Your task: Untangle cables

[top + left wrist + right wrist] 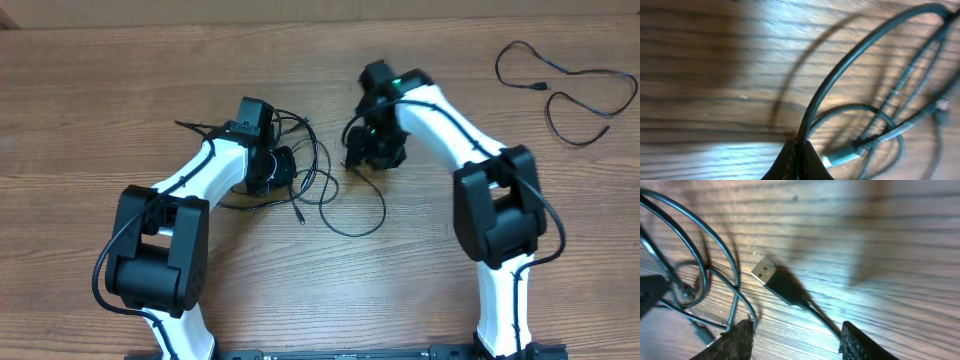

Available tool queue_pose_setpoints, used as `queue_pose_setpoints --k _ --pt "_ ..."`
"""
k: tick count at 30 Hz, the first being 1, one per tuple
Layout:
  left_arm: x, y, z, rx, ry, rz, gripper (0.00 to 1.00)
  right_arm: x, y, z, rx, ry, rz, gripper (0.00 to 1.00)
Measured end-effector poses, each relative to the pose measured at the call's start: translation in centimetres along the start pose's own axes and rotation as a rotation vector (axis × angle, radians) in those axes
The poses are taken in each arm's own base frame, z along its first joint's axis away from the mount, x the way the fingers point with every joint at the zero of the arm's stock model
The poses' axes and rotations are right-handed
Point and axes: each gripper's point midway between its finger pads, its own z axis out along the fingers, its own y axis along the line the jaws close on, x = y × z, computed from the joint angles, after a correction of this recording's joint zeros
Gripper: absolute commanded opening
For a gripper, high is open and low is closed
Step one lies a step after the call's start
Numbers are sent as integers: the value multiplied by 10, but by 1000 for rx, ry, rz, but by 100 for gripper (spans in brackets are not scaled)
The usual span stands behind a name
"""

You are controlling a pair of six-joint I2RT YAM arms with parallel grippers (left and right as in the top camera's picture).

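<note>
Though overhead hides it, left hand (797,156) pinches a cable (840,65) — right hand (795,340) open near plug (763,272).

Overhead, both wrists cover their own jaws and part of the tangled cables (310,175). The plug ends of the separate cable (565,85) are too small to identify.

Left wrist view is in soft focus throughout. The left gripper (797,155) is cropped by the bottom edge, with only its dark tip showing.

Right wrist view has the right gripper (797,337) likewise cropped at the bottom.
</note>
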Motion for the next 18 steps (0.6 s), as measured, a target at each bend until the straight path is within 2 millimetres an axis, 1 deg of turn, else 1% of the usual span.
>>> queue_pose_setpoints --k 1,3,4,6,8,12,15,18 --pt "1 -4 -1 31 11 -2 4 -2 -2 -3 -9 -6 5 56" --pt "1 -23 -4 160 40 6 4 -3 -4 -5 -19 -8 5 56" --pt "0 -38 -10 260 55 25 4 -2 -2 -5 -23 -5 0 55" --pt "-1 -57 -21 405 79 51 5 -1 1 -5 -31 -3 -4 56" --pt "0 -71 -35 537 111 66 4 0 3 -4 -36 0 -7 55" --pt "5 -81 -48 642 150 82 4 -3 8 -5 -66 -8 -13 55" --pt "7 -84 -51 672 168 80 4 -3 11 -5 -79 -8 -14 56" --pt "5 -83 -55 684 189 16 4 -2 12 -5 -88 -1 -8 55"
